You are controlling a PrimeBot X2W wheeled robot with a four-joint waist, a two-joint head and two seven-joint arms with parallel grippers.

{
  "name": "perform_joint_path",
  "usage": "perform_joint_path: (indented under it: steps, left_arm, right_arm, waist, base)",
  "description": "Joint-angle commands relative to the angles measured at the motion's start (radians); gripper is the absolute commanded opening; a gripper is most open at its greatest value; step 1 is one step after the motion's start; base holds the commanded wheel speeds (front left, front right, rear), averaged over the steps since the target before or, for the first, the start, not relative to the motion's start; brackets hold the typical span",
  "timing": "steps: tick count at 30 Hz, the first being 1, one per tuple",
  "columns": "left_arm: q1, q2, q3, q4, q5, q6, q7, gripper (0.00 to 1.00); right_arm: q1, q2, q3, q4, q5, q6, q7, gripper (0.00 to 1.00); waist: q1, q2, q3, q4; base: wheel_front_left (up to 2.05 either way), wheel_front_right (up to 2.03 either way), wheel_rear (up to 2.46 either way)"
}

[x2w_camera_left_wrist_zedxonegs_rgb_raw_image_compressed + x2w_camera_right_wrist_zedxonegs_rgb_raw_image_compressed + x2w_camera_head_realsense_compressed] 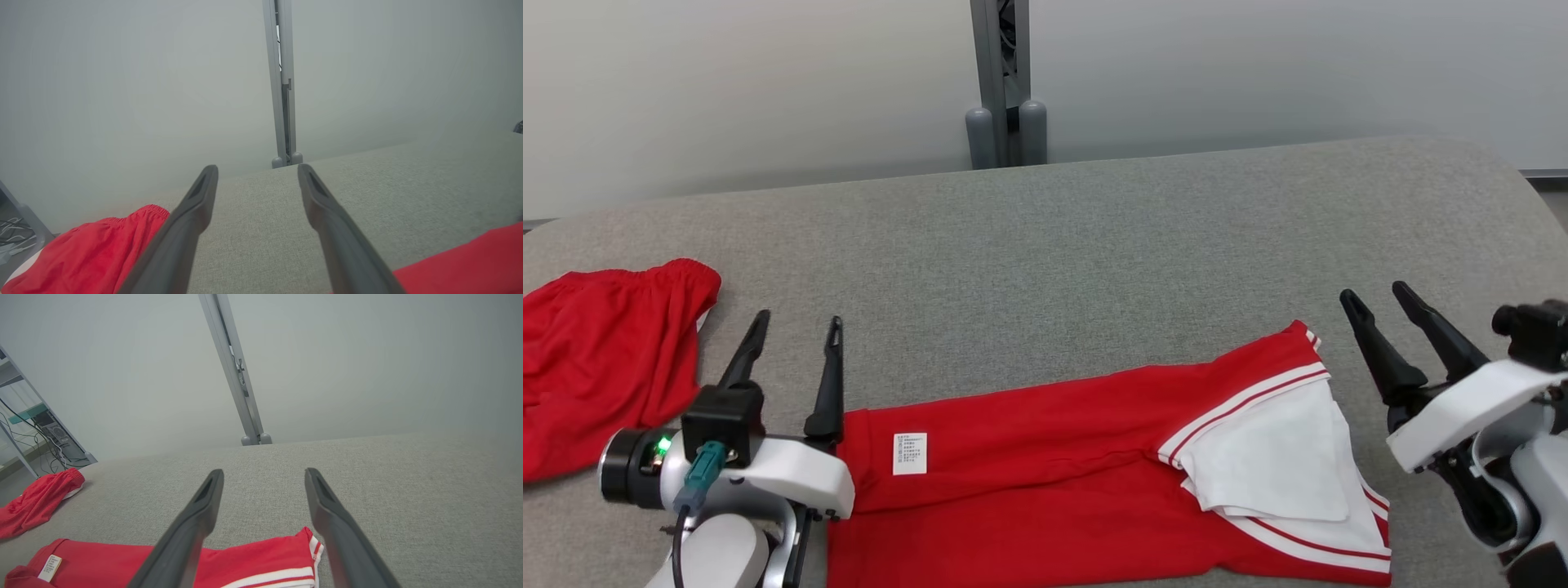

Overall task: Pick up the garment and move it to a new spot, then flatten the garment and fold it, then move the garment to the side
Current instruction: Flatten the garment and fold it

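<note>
Both wide open — left gripper [798, 318] and right gripper [1374, 291] hold nothing.
Red garment [1054, 457] lies long between them — left one looks closest to its end.

The garment [1045, 457] is bright red, edged at one end with white bands carrying thin red stripes, beside a plain white panel and a white label [910, 453] with dark print too small to read. The second cloth [605, 359] is the same red, perhaps with a sliver of white at its edge, and the desk [1094, 261] is a flecked mid-grey weave. The left tool [798, 318] and right tool [1374, 291] have near-black fingers [829, 392] on white housings, the left with a teal plug [703, 474] and a green light [663, 447].
</note>
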Motion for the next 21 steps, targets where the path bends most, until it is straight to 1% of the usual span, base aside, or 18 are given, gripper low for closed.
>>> perform_joint_path:
  steps: [1, 5, 9, 11, 15, 18, 19, 21]
  left_arm:
    - [0.023, -0.004, 0.008, 0.012, 0.005, 0.012, -0.017, 1.00]
    - [0.059, -0.037, 0.051, 0.035, 0.040, 0.043, -0.049, 1.00]
    - [0.117, -0.085, 0.109, -0.005, 0.120, 0.043, -0.051, 1.00]
    - [0.154, -0.115, 0.151, -0.027, 0.158, 0.045, -0.052, 1.00]
    - [0.215, -0.183, 0.215, -0.057, 0.231, 0.025, -0.051, 1.00]
    - [0.252, -0.237, 0.262, -0.071, 0.271, 0.002, -0.051, 1.00]
    - [0.252, -0.237, 0.262, -0.071, 0.271, 0.002, -0.051, 1.00]
    - [0.264, -0.266, 0.284, -0.072, 0.298, -0.020, -0.051, 1.00]
  right_arm:
    - [0.021, 0.011, -0.018, 0.009, -0.026, 0.001, -0.034, 1.00]
    - [0.069, 0.094, -0.096, 0.030, -0.127, 0.001, -0.102, 1.00]
    - [0.126, 0.170, -0.175, 0.000, -0.258, 0.001, -0.115, 1.00]
    - [0.168, 0.213, -0.228, -0.010, -0.299, 0.001, -0.114, 1.00]
    - [0.209, 0.253, -0.270, -0.045, -0.381, 0.001, -0.114, 1.00]
    - [0.230, 0.269, -0.289, -0.061, -0.400, 0.001, -0.114, 1.00]
    - [0.230, 0.269, -0.289, -0.061, -0.400, 0.001, -0.114, 1.00]
    - [0.235, 0.276, -0.298, -0.068, -0.407, 0.001, -0.114, 1.00]
  waist:
    - [0.0000, 0.0000, -0.002, -0.004]
    - [0.0000, 0.0000, -0.004, -0.016]
    - [0.0000, 0.0000, -0.001, -0.021]
    - [0.0000, 0.0000, -0.001, -0.020]
    - [0.0000, 0.0000, -0.002, -0.017]
    - [0.0000, 0.0000, -0.003, -0.011]
    - [0.0000, 0.0000, -0.003, -0.011]
    - [0.0000, 0.0000, -0.004, -0.006]
  base:
    - [0.00, 0.00, 0.00]
    - [0.00, 0.00, 0.00]
    - [0.00, 0.00, 0.00]
    - [0.00, 0.00, 0.00]
    - [0.00, 0.00, 0.00]
    - [0.00, 0.00, 0.00]
    - [0.00, 0.00, 0.00]
    - [0.00, 0.00, 0.00]
